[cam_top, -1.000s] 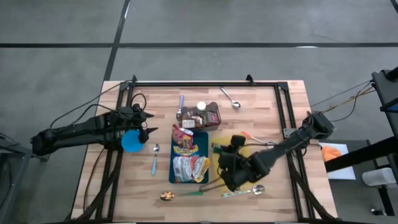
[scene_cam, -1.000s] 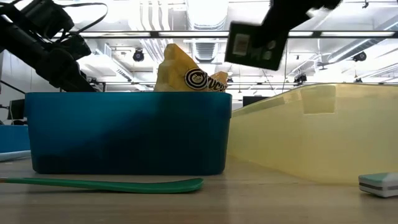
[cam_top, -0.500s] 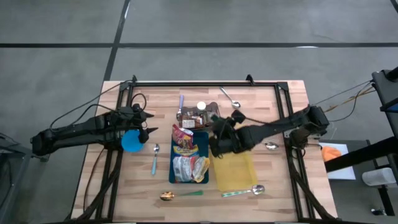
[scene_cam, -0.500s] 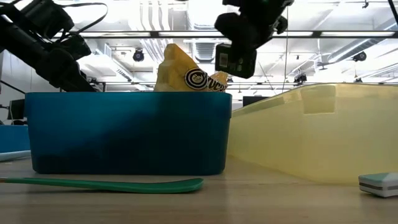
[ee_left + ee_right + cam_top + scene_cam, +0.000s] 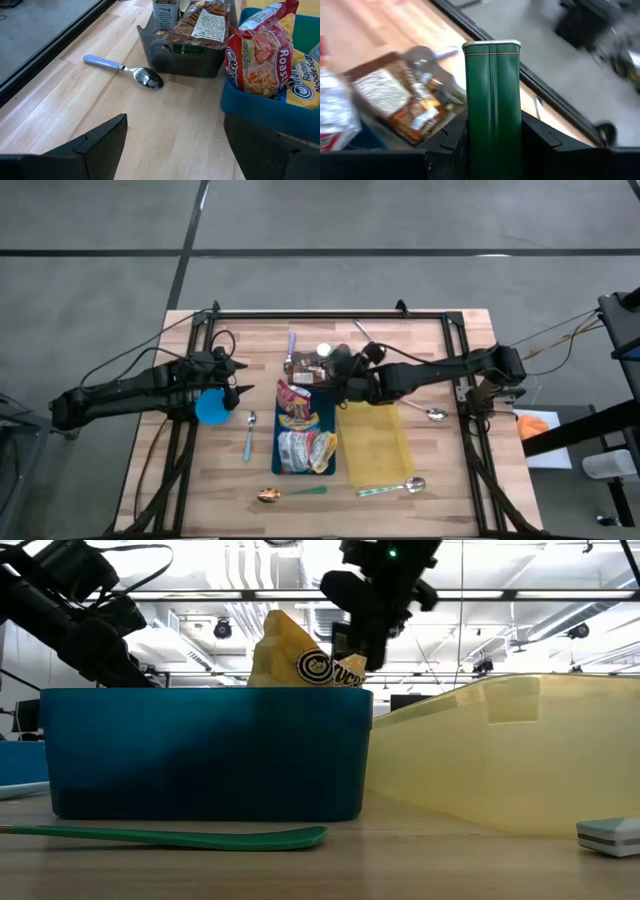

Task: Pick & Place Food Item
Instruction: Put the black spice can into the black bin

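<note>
My right gripper (image 5: 342, 384) reaches in from the table's right and hovers between the dark tray (image 5: 320, 367) of food packets and the blue bin (image 5: 306, 432). It is shut on a tall green box (image 5: 492, 90) with a pale rim. The blue bin holds noodle packs (image 5: 260, 65). A yellow tray (image 5: 375, 445) lies to the bin's right. My left gripper (image 5: 175, 150) waits open at the table's left, beside a blue cup (image 5: 211, 407). My right gripper pinches the green box between its two fingers (image 5: 455, 142), one on each of its opposite side faces (image 5: 470, 125), at the end nearer the wrist. The box sticks out past the fingertips, rimmed end foremost. It is lifted clear of the table.
Spoons lie scattered: a blue-handled one (image 5: 125, 71) left of the dark tray, a metal one (image 5: 368, 335) at the far edge, another (image 5: 436, 415) at the right, and several near the front edge (image 5: 295, 492). Black frame rails (image 5: 330, 314) border the table.
My right gripper has swung from above the yellow tray's near end toward the table's far edge and slightly left, up to the dark tray. It has rolled about its own axis on the way. It stays shut on the green box, which is carried clear of the table.
</note>
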